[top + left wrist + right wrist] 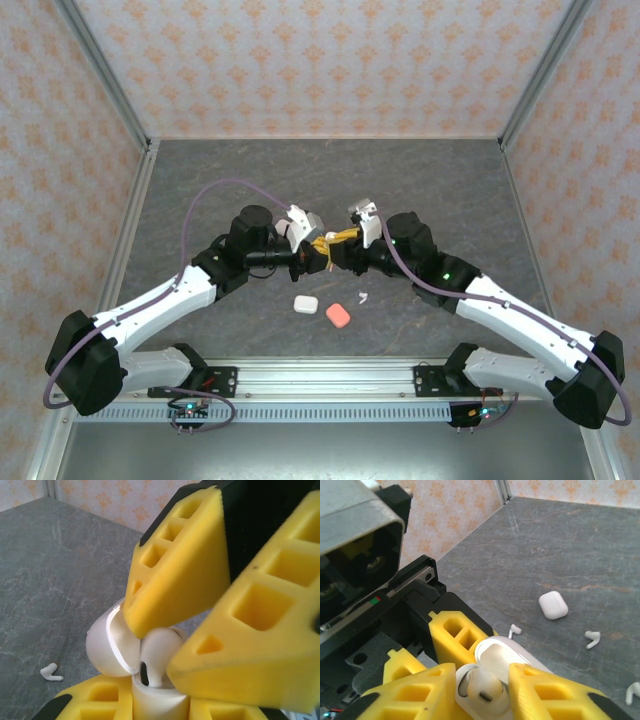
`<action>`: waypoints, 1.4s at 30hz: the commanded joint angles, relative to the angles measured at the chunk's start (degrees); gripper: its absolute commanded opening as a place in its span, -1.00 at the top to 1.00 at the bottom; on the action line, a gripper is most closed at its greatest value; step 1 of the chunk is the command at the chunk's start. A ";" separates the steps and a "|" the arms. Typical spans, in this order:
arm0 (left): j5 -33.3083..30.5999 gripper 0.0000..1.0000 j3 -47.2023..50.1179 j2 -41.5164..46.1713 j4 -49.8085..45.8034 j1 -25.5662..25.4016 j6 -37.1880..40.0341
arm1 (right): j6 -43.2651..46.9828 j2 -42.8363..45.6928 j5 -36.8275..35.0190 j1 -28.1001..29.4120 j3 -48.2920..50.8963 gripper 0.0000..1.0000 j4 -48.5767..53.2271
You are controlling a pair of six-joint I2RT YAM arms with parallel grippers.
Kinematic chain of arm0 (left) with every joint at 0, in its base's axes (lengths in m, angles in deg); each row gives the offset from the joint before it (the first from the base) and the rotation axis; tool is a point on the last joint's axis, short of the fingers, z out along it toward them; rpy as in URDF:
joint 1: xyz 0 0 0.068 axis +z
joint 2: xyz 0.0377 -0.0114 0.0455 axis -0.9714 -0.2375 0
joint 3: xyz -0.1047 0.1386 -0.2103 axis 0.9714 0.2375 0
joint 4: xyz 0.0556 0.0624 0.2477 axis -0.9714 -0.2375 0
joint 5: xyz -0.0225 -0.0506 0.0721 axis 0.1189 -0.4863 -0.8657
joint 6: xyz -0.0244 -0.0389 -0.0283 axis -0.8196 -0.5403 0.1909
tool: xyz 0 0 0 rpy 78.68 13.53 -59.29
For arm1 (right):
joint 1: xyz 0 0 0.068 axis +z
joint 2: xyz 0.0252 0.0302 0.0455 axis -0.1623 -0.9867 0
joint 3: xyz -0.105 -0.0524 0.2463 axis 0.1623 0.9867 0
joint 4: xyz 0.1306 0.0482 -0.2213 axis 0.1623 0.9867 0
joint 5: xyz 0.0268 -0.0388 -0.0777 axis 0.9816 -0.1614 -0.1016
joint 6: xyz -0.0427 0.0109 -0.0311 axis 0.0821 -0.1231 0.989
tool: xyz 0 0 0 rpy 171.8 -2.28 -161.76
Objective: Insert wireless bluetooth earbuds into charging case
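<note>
Meets in mid-air above the middle of the surface (300,180). Holds an open white case (155,700) in the left jaws, closed narrow on its body, with the lid (102,647) swung back. Has one white bud (481,684) between the right jaws, which are opening around its rounded head. Places that bud right at the mouth of the case, touching it or just inside; cannot tell how far seated. Leaves more on the surface below, nearer the arm bases: a shut white case (305,302), a pink case (338,315) just right of it, and a loose bud (362,297) a little farther right. Judging by looks alone, expect the bud to be very light, hard, glossy and slippery, and apt to twist or squirt out under a tight squeeze. Best to grip across the head, keep the stem free and aimed into its well, and press gently. Expect the held case to be light and stiff, with the hinge as its weak spot. Take it by the body, never by the lid.
</note>
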 commanded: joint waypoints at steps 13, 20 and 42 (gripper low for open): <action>-2.90 1.00 3.44 3.28 8.59 -0.68 0.85 | -6.46 3.48 -2.20 -8.59 -11.90 -0.03 16.14; -5.44 1.00 5.97 5.78 10.47 -0.69 2.57 | -10.55 3.13 -1.62 -18.08 -9.38 -0.05 25.43; -15.16 1.00 11.01 18.11 12.32 -0.75 5.32 | -23.35 -15.86 0.11 -11.09 7.45 0.10 19.28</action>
